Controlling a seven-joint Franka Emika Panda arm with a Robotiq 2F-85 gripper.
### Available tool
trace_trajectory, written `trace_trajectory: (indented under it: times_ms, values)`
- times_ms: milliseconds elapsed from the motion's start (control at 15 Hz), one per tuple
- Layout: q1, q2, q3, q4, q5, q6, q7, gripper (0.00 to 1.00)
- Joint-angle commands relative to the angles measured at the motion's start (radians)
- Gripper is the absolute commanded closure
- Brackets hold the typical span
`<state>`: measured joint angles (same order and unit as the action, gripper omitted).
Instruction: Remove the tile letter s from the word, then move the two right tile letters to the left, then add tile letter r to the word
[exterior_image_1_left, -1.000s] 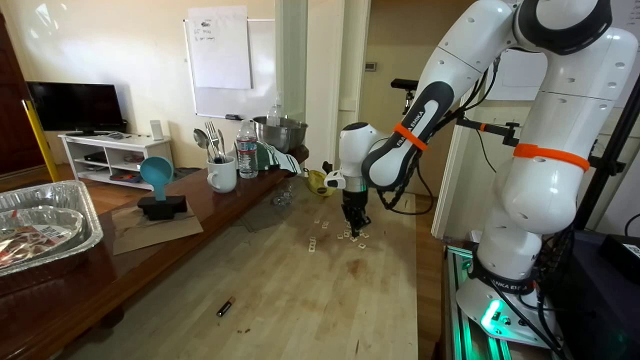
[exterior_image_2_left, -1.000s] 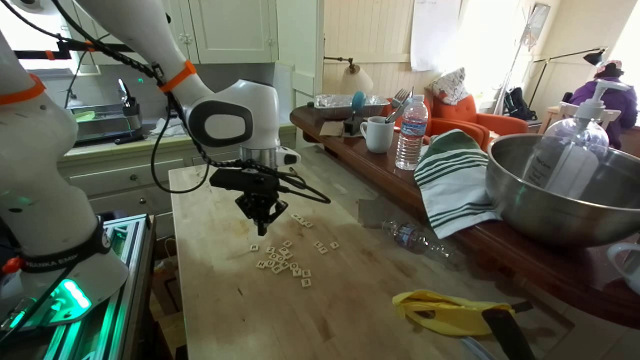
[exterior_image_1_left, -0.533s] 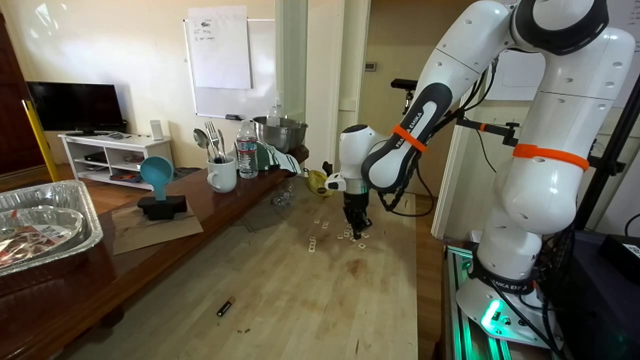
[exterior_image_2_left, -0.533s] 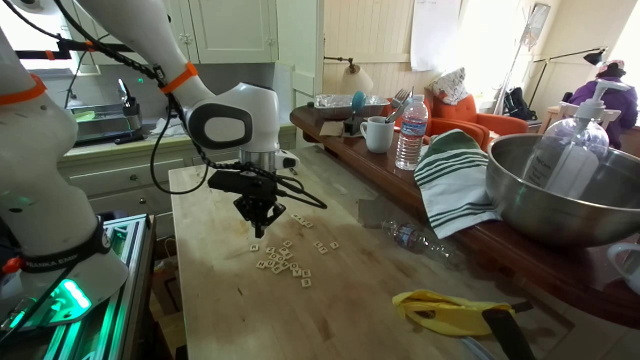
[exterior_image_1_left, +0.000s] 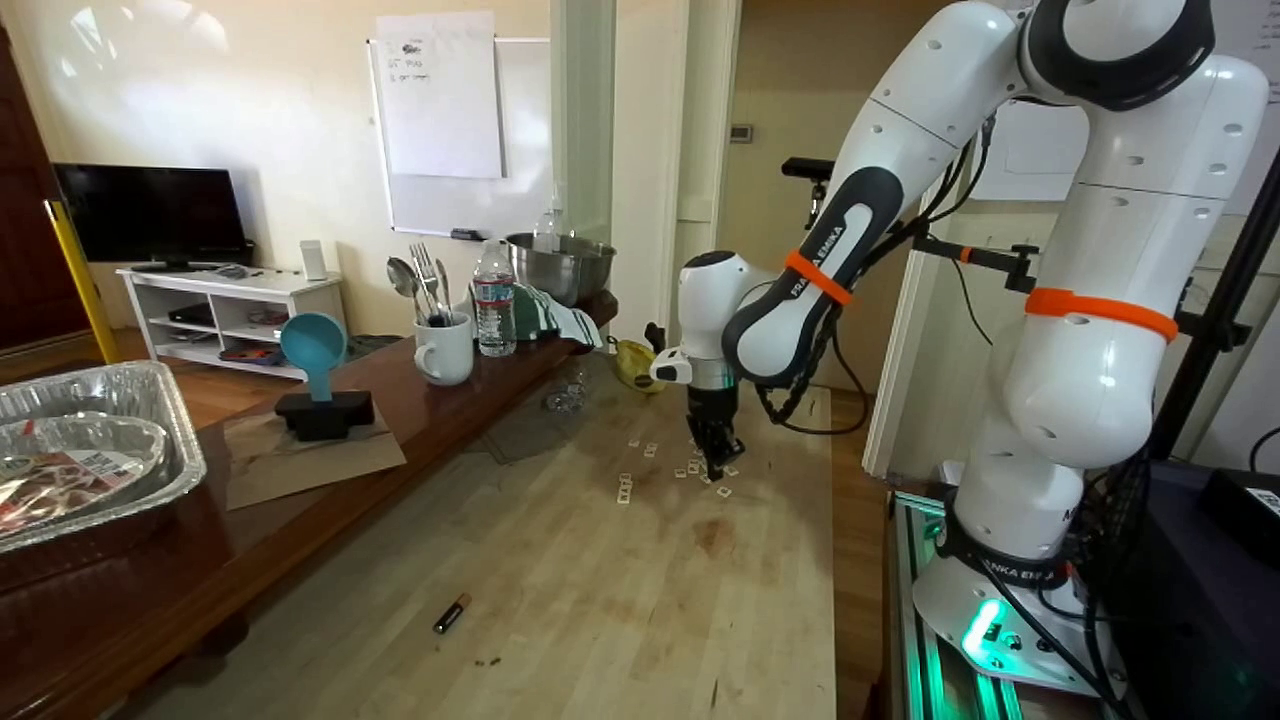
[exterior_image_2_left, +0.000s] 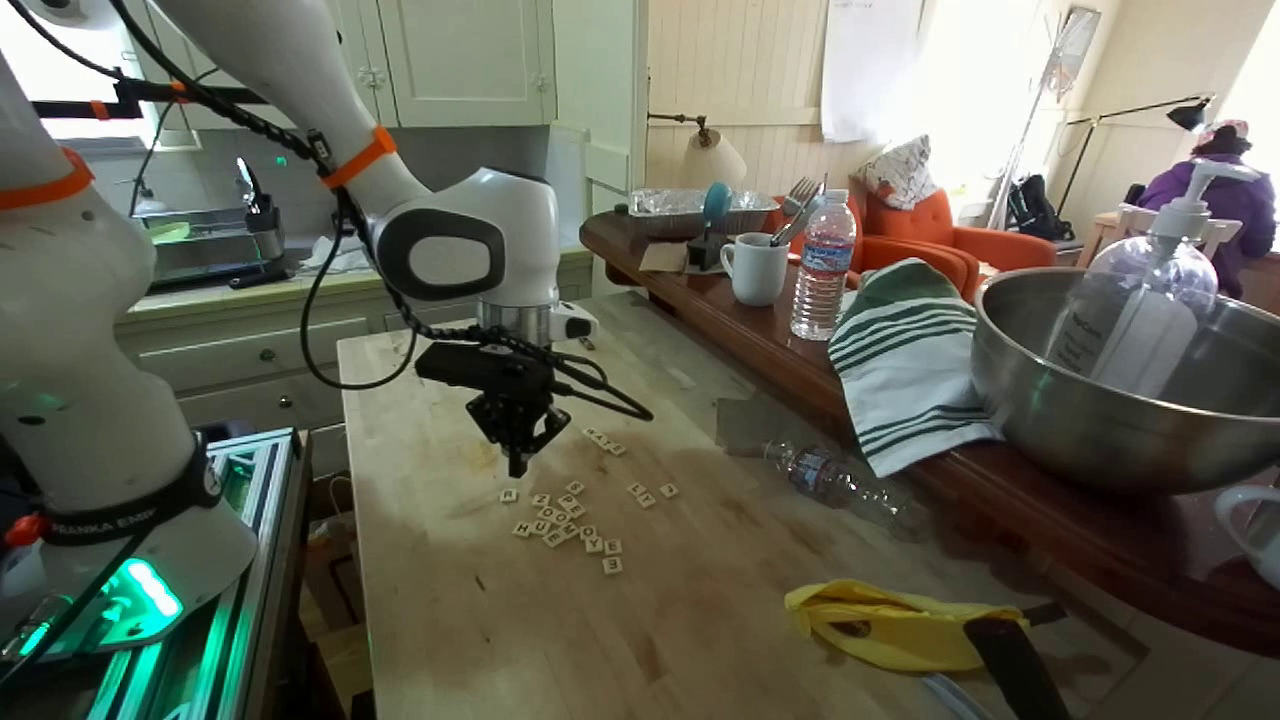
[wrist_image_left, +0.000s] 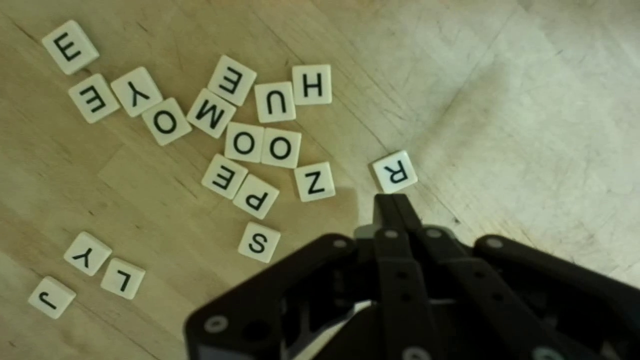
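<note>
My gripper (wrist_image_left: 391, 197) is shut and empty; its fingertips meet just below the R tile (wrist_image_left: 395, 171) in the wrist view. In both exterior views the gripper (exterior_image_1_left: 715, 474) (exterior_image_2_left: 517, 469) hangs above the table near the R tile (exterior_image_2_left: 509, 495). The cream S tile (wrist_image_left: 259, 242) lies by itself, close to the P tile (wrist_image_left: 256, 196) and the E tile (wrist_image_left: 224, 176). A short row of tiles (exterior_image_2_left: 603, 440) lies apart from the rest, outside the wrist view; its letters are too small to read surely. I cannot tell which group is the word.
Several other letter tiles lie close together, including the Z tile (wrist_image_left: 315, 182) and H tile (wrist_image_left: 312, 84). A plastic bottle (exterior_image_2_left: 840, 485) lies on the table, with a yellow object (exterior_image_2_left: 900, 625) farther along. A battery (exterior_image_1_left: 451, 613) lies on the table. A raised wooden ledge (exterior_image_1_left: 450, 405) borders it.
The gripper has come down slightly and shifted a little toward the R tile. It stays shut. The tiles have not visibly moved.
</note>
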<state>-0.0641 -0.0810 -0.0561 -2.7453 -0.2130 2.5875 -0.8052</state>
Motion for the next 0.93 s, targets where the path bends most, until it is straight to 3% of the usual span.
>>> trace_trajectory:
  times_ms: [0,867]
  values:
    - [0.009,0.023,-0.007,0.001,-0.011,0.011,-0.003,1.0]
    - [0.017,0.075,0.005,0.001,-0.022,0.017,-0.01,1.0]
